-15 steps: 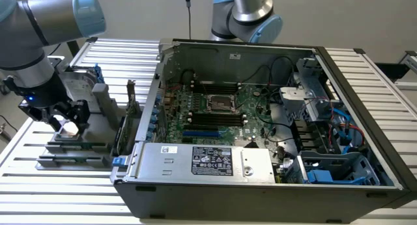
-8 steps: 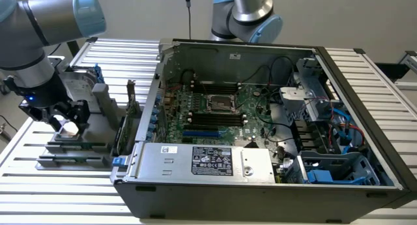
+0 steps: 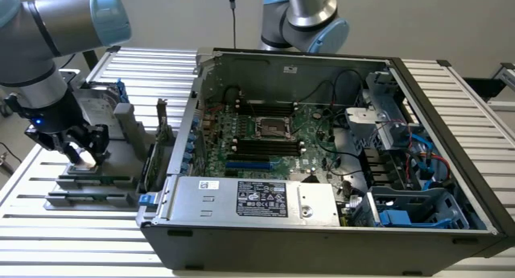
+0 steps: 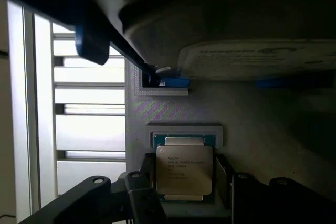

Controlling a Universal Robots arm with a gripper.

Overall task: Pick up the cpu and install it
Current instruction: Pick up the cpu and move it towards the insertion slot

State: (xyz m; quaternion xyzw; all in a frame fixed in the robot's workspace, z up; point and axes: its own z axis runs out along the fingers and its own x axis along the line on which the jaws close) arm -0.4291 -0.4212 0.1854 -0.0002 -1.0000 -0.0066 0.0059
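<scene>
While the arm reaches straight down at the exterior view's left, I see its gripper [image 3: 83, 155] low over a grey holder [image 4: 173, 109]. Its jaws are spread just wide enough to straddle the cpu [image 4: 184, 170], which lies flat in the holder's recess between them, shiny side up. To the exterior view's right, the open computer case [image 3: 322, 245] shows its motherboard [image 3: 266, 146] and socket [image 3: 272, 128], all on a slatted metal table [image 3: 81, 245].

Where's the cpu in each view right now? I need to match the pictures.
Exterior view: cpu on the grey fixture, the exterior view's left of the case, under the gripper.
Wrist view: cpu in a square grey recess.
Shared landmark: the hard drive with blue bracket.
</scene>
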